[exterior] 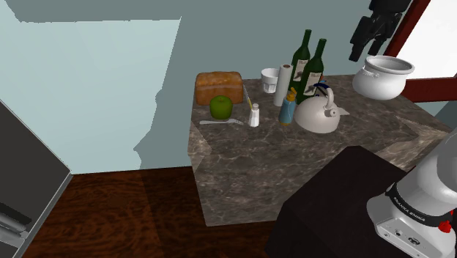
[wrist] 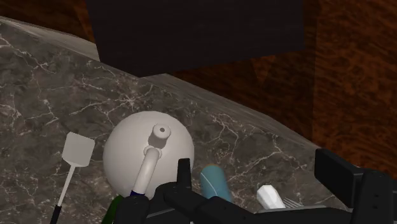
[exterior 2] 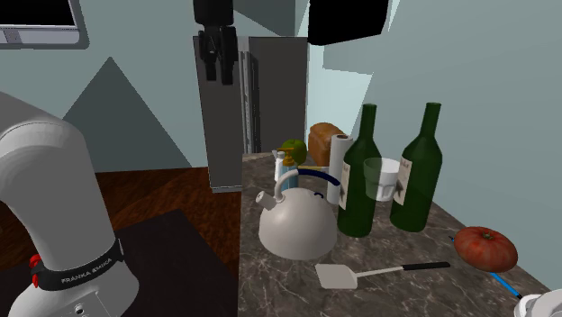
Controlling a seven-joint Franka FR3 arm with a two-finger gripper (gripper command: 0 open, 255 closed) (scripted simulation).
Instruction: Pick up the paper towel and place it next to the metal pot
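Note:
The paper towel (exterior: 284, 84) is a white upright roll at the back of the marble counter (exterior: 249, 165), beside two green wine bottles (exterior: 307, 62). In the second exterior view the paper towel (exterior 2: 339, 162) stands behind the white kettle (exterior 2: 295, 221). The pot (exterior: 382, 76) is a white round one, standing on the counter at the shoulder view's right. My black gripper (exterior: 362, 44) hangs high above the counter, seen above the pot in the shoulder view. In the wrist view the gripper (wrist: 254, 162) is open with nothing between its fingers, above the kettle (wrist: 143, 156).
On the counter stand a bread loaf (exterior: 218, 86), a green apple (exterior: 221, 107), a salt shaker (exterior: 254, 115), a blue bottle (exterior: 288, 108) and a white cup (exterior: 269, 79). A spatula (exterior 2: 360, 273) and a tomato (exterior 2: 485, 248) lie past the kettle. A fridge (exterior 2: 261, 108) stands behind.

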